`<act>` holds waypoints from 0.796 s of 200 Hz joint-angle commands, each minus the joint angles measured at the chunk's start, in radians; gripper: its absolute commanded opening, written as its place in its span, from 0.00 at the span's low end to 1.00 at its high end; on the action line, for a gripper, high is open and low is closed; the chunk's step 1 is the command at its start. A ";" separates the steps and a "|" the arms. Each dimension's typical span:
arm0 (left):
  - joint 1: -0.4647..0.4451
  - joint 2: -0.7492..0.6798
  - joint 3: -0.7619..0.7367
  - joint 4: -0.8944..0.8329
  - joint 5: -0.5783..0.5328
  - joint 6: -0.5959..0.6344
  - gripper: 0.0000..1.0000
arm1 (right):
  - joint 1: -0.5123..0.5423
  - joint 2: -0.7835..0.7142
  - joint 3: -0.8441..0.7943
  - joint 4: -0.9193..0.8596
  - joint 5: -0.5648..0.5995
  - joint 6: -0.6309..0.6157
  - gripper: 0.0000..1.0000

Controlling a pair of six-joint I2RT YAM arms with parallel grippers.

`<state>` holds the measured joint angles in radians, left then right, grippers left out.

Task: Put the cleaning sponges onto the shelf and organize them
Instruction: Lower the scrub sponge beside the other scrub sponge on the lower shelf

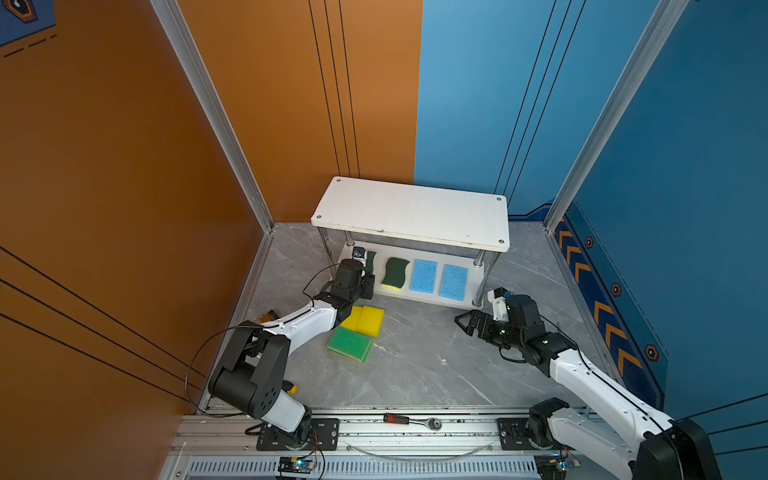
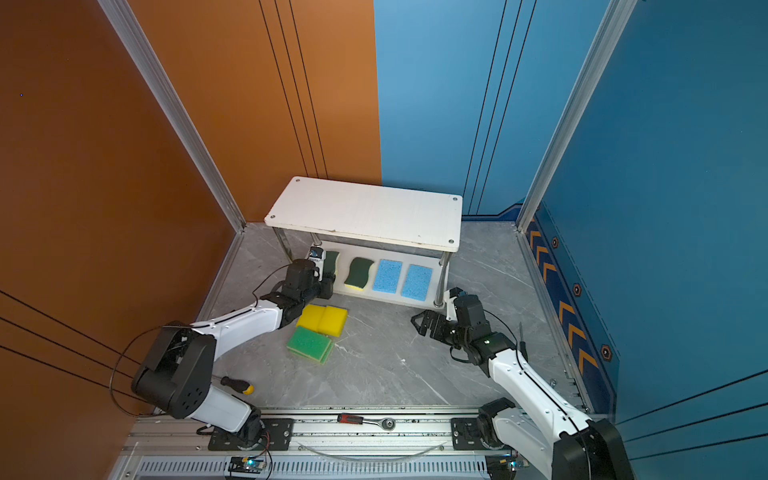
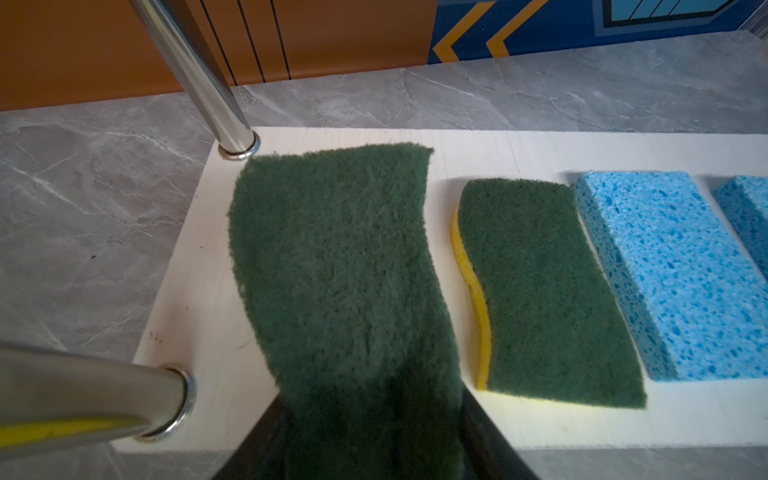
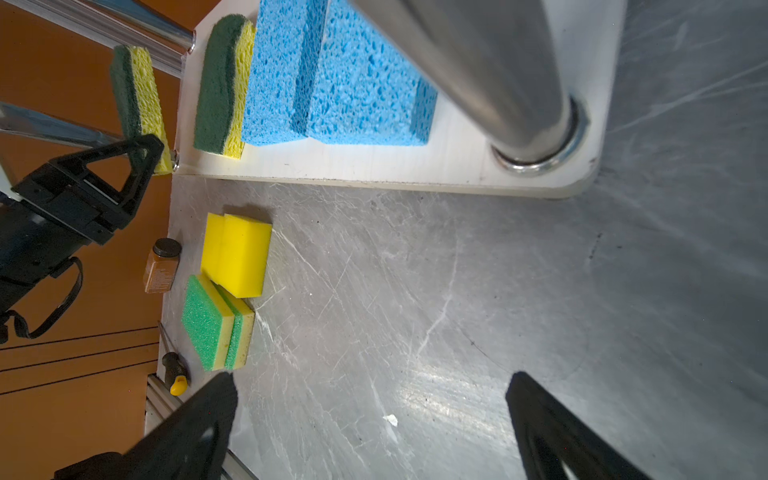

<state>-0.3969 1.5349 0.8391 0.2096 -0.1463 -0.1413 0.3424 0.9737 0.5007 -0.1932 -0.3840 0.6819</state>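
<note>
In both top views the left claw (image 1: 368, 286) reaches to the left end of the shelf (image 1: 411, 216), pinching the held sponge (image 1: 371, 262), a dark-green wavy one, over the lower board. A second wavy sponge (image 1: 395, 273) and two blue sponges (image 1: 424, 275) lie in a row on that board toward the shelf's right end. The yellow sponges (image 1: 368, 320) and green sponges (image 1: 349, 344) sit on the table (image 1: 415, 353) just in front of the shelf's left half, nearer the left arm. The right claw (image 1: 467, 324) hovers spread and empty in front of the shelf's right post (image 1: 481, 282). The left wrist view shows the held sponge (image 3: 332, 270) between the jaws, its long axis running front to back across the shelf, parallel to the wavy sponge (image 3: 548, 291). It seems to hang a little above the bare strip beside the left posts (image 3: 195, 70). The drop looks to be straight down, with those posts and the neighbour as the tight sides. In the right wrist view the left claw (image 4: 145, 151) grips the sponge's near end, lifted off the board. A bottle (image 4: 162, 266) and a screwdriver (image 4: 176, 376) lie well off the shelf's left front, out of the way.
</note>
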 commanded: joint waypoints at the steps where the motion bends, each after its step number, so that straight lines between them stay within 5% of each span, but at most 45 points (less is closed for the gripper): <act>1: 0.015 0.012 0.046 0.027 0.038 0.038 0.54 | 0.007 -0.018 0.022 -0.033 0.034 0.011 1.00; 159: 0.048 0.120 0.079 0.045 0.082 0.036 0.57 | 0.026 -0.028 0.010 -0.034 0.054 0.018 1.00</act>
<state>-0.3599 1.6341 0.8902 0.2432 -0.0910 -0.1200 0.3611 0.9627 0.5022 -0.2016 -0.3611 0.6964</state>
